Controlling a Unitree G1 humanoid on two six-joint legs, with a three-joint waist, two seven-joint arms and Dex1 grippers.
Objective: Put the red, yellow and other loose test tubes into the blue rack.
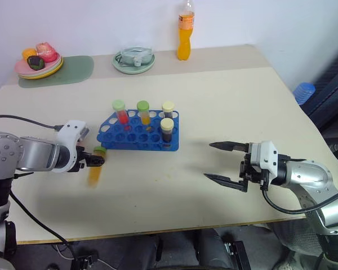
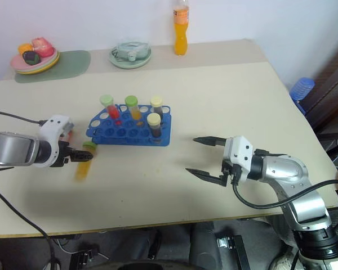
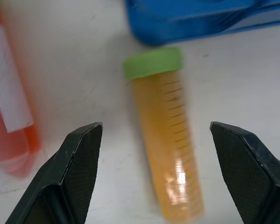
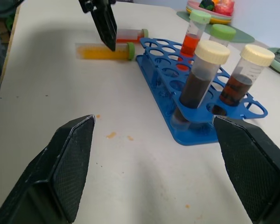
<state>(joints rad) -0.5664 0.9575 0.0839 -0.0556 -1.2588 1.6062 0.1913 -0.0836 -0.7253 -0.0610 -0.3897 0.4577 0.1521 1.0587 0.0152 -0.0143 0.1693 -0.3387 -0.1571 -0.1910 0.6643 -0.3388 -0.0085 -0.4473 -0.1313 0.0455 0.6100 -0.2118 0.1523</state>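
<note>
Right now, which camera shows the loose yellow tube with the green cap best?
The left wrist view: the yellow tube lies flat on the table between the open left gripper fingers, its scale marks legible. The eye views show it small and blurred; the right wrist view shows it distant, sideways.

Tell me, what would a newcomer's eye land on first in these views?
Probably the blue rack at mid-table, with four capped tubes standing in it: red, yellow and two dark brown. Next, the yellow-orange tube with a green cap, lying flat on the table just off the rack's left end, with the open left gripper poised over it and a red tube lying beside it. The right gripper hangs open over bare table on the rack's right.
</note>
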